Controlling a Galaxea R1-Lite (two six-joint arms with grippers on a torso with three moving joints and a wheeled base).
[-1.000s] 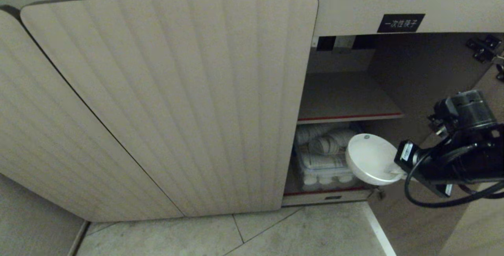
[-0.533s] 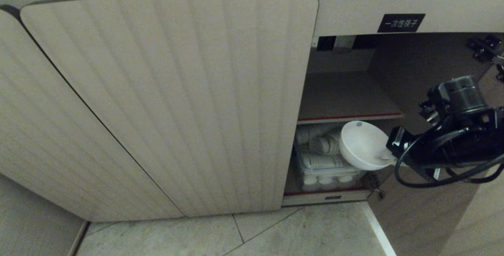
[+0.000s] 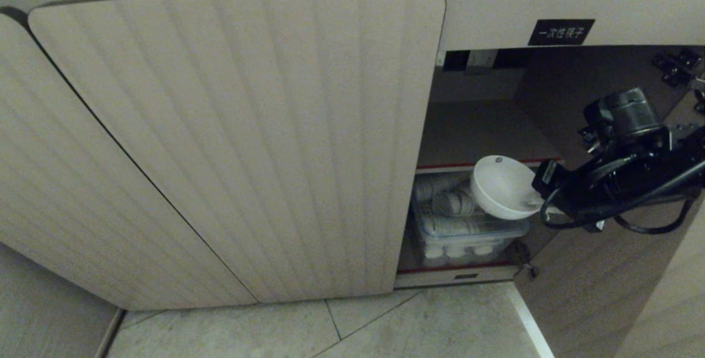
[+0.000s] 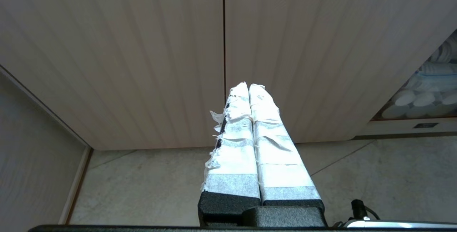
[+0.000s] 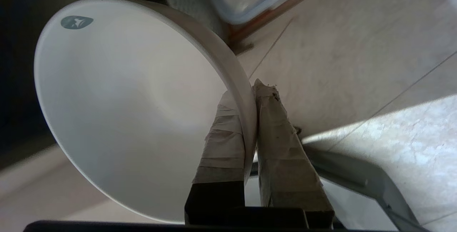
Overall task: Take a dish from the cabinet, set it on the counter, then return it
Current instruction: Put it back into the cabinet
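Note:
My right gripper (image 3: 537,202) (image 5: 250,92) is shut on the rim of the dish (image 3: 498,186) (image 5: 125,103), a small white bowl with a grey mark near its rim. One taped finger lies inside the bowl, the other outside. The dish hangs tilted in the open right bay of the cabinet (image 3: 237,137), level with the red-edged inner shelf (image 3: 484,135) and above the lower compartment. The left gripper (image 4: 249,86) is shut and empty, parked low in front of the closed ribbed doors. The counter is out of view.
A clear plastic bin (image 3: 462,234) of stacked white cups fills the lower compartment under the dish. A black label (image 3: 560,32) sits above the opening. The open door (image 3: 661,292) stands at the right, with hinges (image 3: 674,66) above it. Tiled floor (image 3: 330,330) lies below.
My right arm has carried the dish up and further into the cabinet opening, from in front of the bin to the level of the shelf edge. The left gripper has not moved.

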